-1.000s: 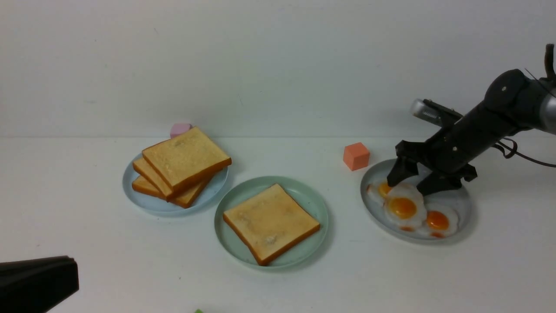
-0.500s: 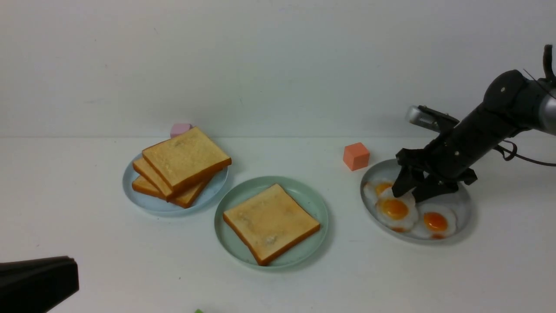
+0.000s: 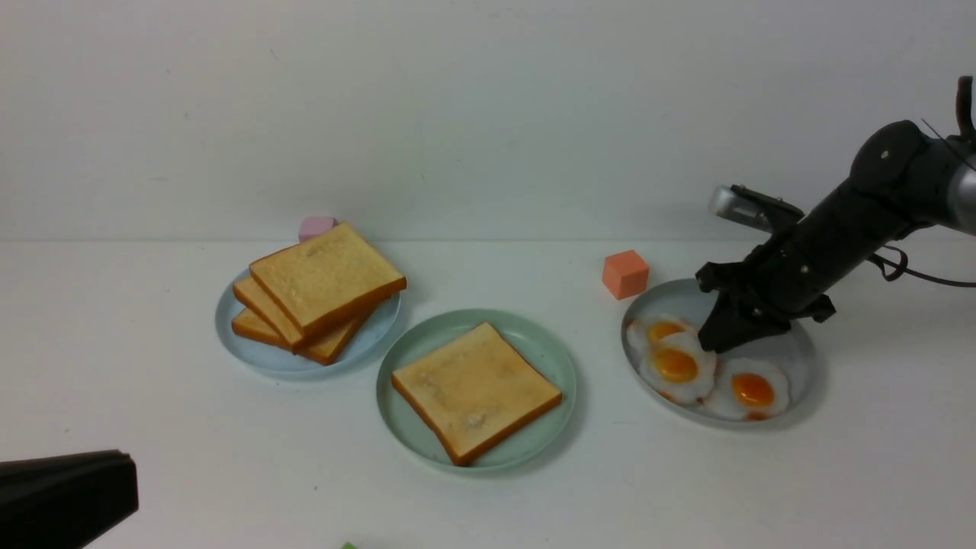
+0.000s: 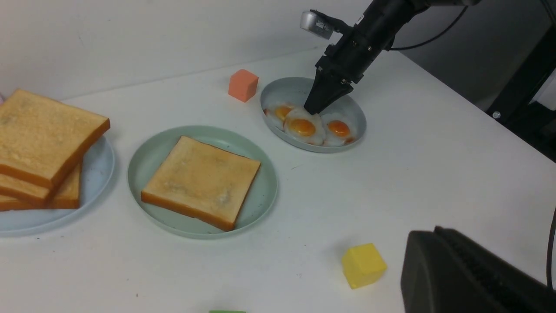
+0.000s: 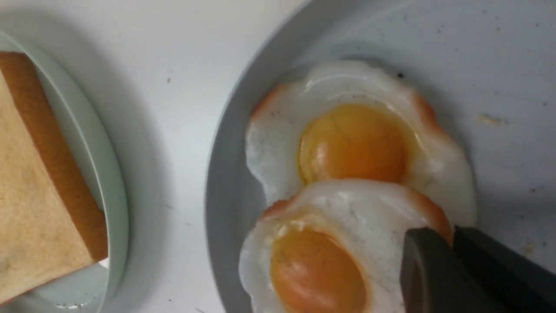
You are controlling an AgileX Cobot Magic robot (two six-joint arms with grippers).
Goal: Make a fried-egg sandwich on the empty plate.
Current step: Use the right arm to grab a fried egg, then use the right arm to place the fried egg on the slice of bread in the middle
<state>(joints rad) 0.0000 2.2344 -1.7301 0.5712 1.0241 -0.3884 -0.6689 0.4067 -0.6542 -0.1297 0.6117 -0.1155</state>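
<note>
Three fried eggs (image 3: 751, 389) crowd the grey plate (image 3: 801, 354) on the robot's right, and the right gripper (image 3: 715, 341) is down among them. It slants in from the far side so its tips meet the thin rim of the middle fried egg (image 3: 675, 366), not the domed yolk. In the right wrist view, the two dark fingers (image 5: 430, 269) are pressed almost together with that egg's browned edge running between them, so it looks clenched on the rim. The egg itself lies flat on the plate, lapping over its neighbour. Centre stage, the mint-green plate (image 3: 534, 339) carries one toast slice (image 3: 474, 390), square and bare on top, ready to take an egg. The stacked toast (image 3: 320, 293) waits on the pale blue plate (image 3: 229, 335), likely the source of the lid slice. The left gripper (image 3: 65, 492) shows only as a dark block low on the robot's left, well clear; it is shut. An edge pinch on a glossy egg could slip on the lift.
</note>
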